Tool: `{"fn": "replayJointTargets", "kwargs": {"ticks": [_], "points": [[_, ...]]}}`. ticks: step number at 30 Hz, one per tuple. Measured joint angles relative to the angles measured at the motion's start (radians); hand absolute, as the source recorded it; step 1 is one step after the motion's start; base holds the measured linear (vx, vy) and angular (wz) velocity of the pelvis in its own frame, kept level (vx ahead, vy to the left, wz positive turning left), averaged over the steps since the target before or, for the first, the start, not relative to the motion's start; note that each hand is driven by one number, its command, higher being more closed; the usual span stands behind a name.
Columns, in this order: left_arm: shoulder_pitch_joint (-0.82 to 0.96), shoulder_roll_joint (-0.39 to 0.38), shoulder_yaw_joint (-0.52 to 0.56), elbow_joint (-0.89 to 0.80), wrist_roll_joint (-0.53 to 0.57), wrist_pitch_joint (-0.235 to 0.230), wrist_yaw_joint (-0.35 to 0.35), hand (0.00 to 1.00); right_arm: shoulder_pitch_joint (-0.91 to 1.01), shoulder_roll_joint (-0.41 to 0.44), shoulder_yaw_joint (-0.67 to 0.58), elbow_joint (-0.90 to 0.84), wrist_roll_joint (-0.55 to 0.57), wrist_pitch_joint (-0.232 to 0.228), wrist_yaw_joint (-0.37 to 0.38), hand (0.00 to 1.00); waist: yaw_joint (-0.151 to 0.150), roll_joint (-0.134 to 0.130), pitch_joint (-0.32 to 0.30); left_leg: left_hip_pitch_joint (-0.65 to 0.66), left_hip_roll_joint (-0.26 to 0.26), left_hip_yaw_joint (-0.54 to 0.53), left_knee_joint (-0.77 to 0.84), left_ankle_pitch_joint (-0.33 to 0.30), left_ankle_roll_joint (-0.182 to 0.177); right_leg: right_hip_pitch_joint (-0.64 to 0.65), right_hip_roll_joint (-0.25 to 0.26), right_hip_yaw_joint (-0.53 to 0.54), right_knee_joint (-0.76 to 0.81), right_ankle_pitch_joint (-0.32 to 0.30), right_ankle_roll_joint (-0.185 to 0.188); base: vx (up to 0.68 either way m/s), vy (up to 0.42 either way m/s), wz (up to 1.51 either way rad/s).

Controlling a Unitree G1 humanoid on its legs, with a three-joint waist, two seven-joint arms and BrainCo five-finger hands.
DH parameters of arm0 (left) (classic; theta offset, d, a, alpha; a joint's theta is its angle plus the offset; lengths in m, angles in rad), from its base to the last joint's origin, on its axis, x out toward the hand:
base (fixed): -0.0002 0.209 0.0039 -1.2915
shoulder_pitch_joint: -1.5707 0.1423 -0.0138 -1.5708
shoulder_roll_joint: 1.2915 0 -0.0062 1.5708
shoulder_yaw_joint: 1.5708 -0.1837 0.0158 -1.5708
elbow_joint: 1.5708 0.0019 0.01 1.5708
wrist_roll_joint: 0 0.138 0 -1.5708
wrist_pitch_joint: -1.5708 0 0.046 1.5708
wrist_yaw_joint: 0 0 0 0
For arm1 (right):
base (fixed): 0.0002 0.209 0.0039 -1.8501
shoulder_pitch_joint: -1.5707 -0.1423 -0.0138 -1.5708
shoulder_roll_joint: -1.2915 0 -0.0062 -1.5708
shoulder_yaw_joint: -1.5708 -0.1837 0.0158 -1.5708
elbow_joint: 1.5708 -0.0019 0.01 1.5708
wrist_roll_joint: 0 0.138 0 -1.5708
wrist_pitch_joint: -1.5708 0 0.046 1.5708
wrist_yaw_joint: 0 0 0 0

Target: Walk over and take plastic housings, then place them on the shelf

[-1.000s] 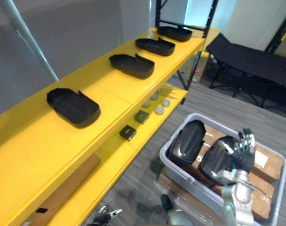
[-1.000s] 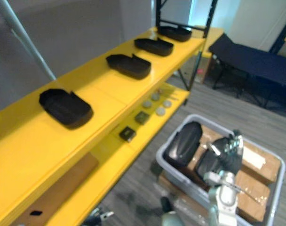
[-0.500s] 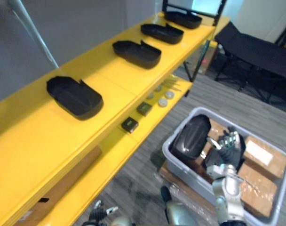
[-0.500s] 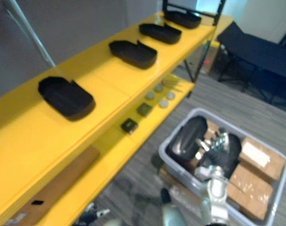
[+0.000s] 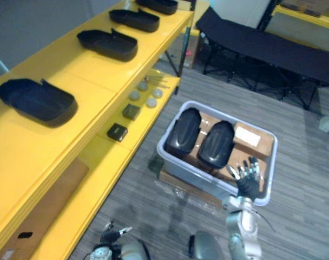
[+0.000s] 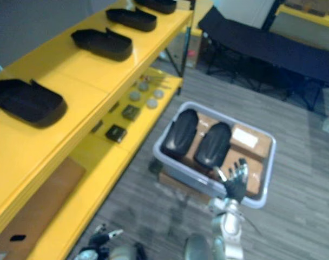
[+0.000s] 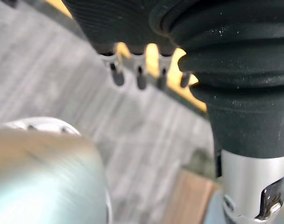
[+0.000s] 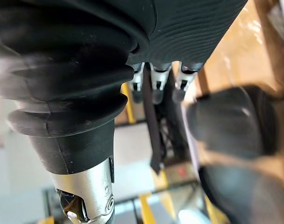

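Two black plastic housings (image 5: 183,138) (image 5: 216,143) lie side by side, dome up, on cardboard boxes inside a grey bin (image 5: 194,176) on the floor. My right hand (image 5: 247,183) hovers over the bin's near right corner, to the right of the housings. It is open, fingers spread, and holds nothing; in the right wrist view its fingers (image 8: 153,84) point past the housings (image 8: 230,121). Several more black housings (image 5: 37,100) (image 5: 107,44) (image 5: 135,20) sit open side up along the yellow shelf top (image 5: 99,81). My left hand (image 5: 111,236) hangs low by the shelf, empty, fingers relaxed.
The lower yellow shelf carries small dark blocks (image 5: 117,131) (image 5: 131,111) and round discs (image 5: 144,96). A flat cardboard sheet (image 5: 40,211) lies on the shelf below. A black folding cot (image 5: 262,49) stands behind the bin. Grey floor lies between shelf and bin.
The camera has swung, so the bin now sits mid-view. My right hand has drawn back from over the right housing to the bin's near right corner, still open.
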Motion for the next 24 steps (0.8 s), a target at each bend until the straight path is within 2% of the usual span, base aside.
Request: {"fn": "replayJointTargets", "kwargs": {"ticks": [1,2,3,4,5,6,8,10,12,14,16,18,20,21,24], "points": [[0.030,0.011,0.004,0.003,-0.009,-0.009,-0.003,0.00,-0.002,0.001,0.008,0.031,-0.012,0.003,0.003,0.00,0.018,-0.008,-0.004,-0.008,0.010,0.037,0.010,0.002,-0.013,0.003,-0.044,-0.058,-0.012,-0.004,0.022,-0.07,-0.239,-0.68],[0.049,0.013,0.031,0.008,-0.015,-0.013,-0.010,0.00,-0.006,0.001,0.023,0.039,-0.046,0.006,0.011,0.00,0.026,-0.027,-0.012,-0.048,0.042,0.056,0.066,-0.017,-0.041,-0.001,-0.059,-0.093,-0.068,0.014,0.060,-0.07,-0.283,-0.70],[0.051,0.014,0.041,0.012,-0.015,-0.018,-0.010,0.00,-0.016,0.001,0.030,0.040,-0.071,0.009,0.023,0.00,0.029,-0.034,-0.010,-0.076,0.062,0.057,0.110,-0.025,-0.053,-0.004,-0.042,-0.102,-0.099,-0.003,0.098,-0.09,-0.363,-0.74],[0.050,0.003,0.069,0.015,-0.028,-0.026,-0.007,0.00,-0.039,-0.019,0.042,0.043,-0.097,0.016,0.041,0.00,0.045,-0.032,0.003,-0.121,0.096,0.051,0.163,-0.032,-0.065,-0.001,0.003,-0.105,-0.175,-0.021,0.126,-0.08,-0.369,-0.85],[0.033,-0.029,0.076,0.028,-0.041,-0.034,0.012,0.00,-0.086,-0.059,0.042,0.064,-0.109,0.035,0.058,0.00,0.052,0.014,0.043,-0.131,0.129,0.003,0.177,-0.027,-0.062,0.008,0.061,-0.089,-0.225,0.020,0.109,-0.09,-0.333,-0.93],[0.034,-0.040,0.075,0.034,-0.047,-0.036,0.019,0.00,-0.095,-0.076,0.041,0.073,-0.109,0.043,0.065,0.00,0.051,0.027,0.051,-0.128,0.130,-0.023,0.175,-0.024,-0.060,0.009,0.075,-0.069,-0.237,0.025,0.102,-0.09,-0.248,-0.97],[0.064,-0.069,0.076,0.039,-0.073,-0.071,0.051,0.00,-0.077,-0.123,0.029,0.085,-0.105,0.072,0.091,0.00,0.049,0.042,0.061,-0.063,0.099,-0.100,0.099,0.005,-0.078,0.004,0.092,0.003,-0.233,0.032,0.093,-0.07,-0.147,-0.90],[0.083,-0.081,0.074,0.030,-0.070,-0.113,0.091,0.00,-0.053,-0.141,-0.020,0.083,-0.100,0.072,0.097,0.00,0.043,0.050,0.057,-0.021,0.080,-0.125,0.029,0.016,-0.096,-0.016,0.096,0.030,-0.241,0.015,0.090,-0.07,-0.061,-0.63],[0.083,-0.080,0.070,0.023,-0.068,-0.145,0.132,0.00,-0.044,-0.145,-0.064,0.091,-0.082,0.072,0.091,0.00,0.039,0.051,0.059,-0.025,0.070,-0.126,0.006,0.028,-0.114,-0.037,0.071,-0.008,-0.240,0.017,0.094,-0.10,0.034,-0.25],[0.084,-0.071,0.068,0.001,-0.068,-0.180,0.165,0.00,-0.031,-0.136,-0.094,0.109,-0.056,0.071,0.088,0.00,0.040,0.028,0.076,-0.028,0.049,-0.149,-0.010,0.028,-0.115,-0.039,0.045,-0.032,-0.241,0.032,0.109,-0.09,0.072,0.11],[0.083,-0.068,0.064,-0.029,-0.061,-0.192,0.164,0.00,-0.035,-0.130,-0.112,0.109,-0.048,0.071,0.088,0.00,0.041,0.021,0.096,-0.032,0.029,-0.171,-0.018,0.028,-0.115,-0.028,0.025,-0.057,-0.259,0.051,0.113,-0.08,0.082,0.31],[0.074,-0.054,0.054,-0.088,-0.043,-0.198,0.146,0.00,-0.066,-0.133,-0.144,0.110,-0.033,0.071,0.085,0.00,0.049,0.019,0.110,-0.096,-0.002,-0.208,-0.002,0.033,-0.105,-0.027,-0.004,-0.099,-0.314,0.109,0.119,-0.08,0.120,0.52],[0.052,-0.051,0.051,-0.108,-0.044,-0.198,0.134,0.00,-0.128,-0.144,-0.170,0.129,-0.015,0.071,0.083,0.00,0.053,0.023,0.138,-0.119,-0.020,-0.224,0.001,0.041,-0.093,-0.017,-0.013,-0.113,-0.351,0.151,0.128,-0.05,0.082,0.37],[0.037,-0.049,0.034,-0.128,-0.049,-0.198,0.125,0.00,-0.234,-0.171,-0.191,0.183,-0.007,0.070,0.079,0.00,0.061,0.027,0.168,-0.138,-0.035,-0.227,0.010,0.045,-0.087,-0.009,-0.025,-0.124,-0.390,0.187,0.136,-0.06,0.093,0.23],[-0.002,-0.041,0.014,-0.137,-0.052,-0.197,0.100,0.00,-0.431,-0.259,-0.203,0.313,0.015,0.072,0.059,0.00,0.071,0.046,0.207,-0.186,-0.057,-0.251,0.033,0.048,-0.078,-0.016,-0.039,-0.138,-0.421,0.219,0.142,-0.06,0.064,0.24]]}}
